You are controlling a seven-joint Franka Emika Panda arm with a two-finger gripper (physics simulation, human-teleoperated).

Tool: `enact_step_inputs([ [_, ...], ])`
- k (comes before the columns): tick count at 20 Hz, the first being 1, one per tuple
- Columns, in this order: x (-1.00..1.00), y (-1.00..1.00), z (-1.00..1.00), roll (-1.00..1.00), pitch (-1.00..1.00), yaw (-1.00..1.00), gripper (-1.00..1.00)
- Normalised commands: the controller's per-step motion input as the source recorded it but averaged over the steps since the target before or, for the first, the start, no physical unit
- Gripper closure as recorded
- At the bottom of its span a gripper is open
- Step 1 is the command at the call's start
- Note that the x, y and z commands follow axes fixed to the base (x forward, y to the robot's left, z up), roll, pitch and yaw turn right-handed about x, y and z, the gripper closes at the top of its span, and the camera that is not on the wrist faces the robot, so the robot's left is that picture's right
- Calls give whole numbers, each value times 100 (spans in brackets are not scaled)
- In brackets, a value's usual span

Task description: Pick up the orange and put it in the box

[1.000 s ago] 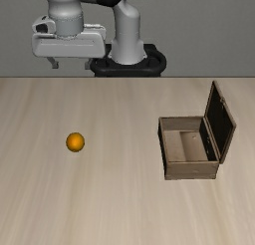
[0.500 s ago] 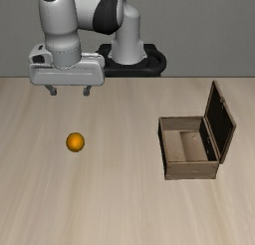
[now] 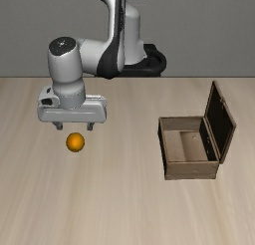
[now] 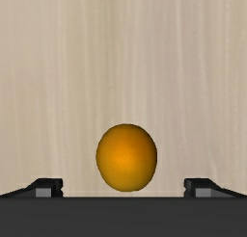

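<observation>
Exterior view: hovering with gripper spread just above orange on table, left of centre in the frame; open box well apart toward the exterior view's right, holding nothing. Wrist view: straddling orange between parted fingertips, not touching. Yet to grasp, lift, carry, release.

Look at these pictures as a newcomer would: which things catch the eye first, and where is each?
The bright orange stands out on the pale wooden table, toward the exterior view's left. The gripper hovers just above it, open, its fingertips set wider apart than the fruit in the wrist view. Off to the exterior view's right sits a dark brown box, standing open.
</observation>
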Motion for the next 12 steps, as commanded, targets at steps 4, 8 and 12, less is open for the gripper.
enact_step_inputs([
  [4, 0, 0, -100, 0, 0, 0, -100],
  [8, 0, 0, -50, 0, 0, 0, 100],
  [12, 0, 0, 0, 0, 0, 0, 100],
])
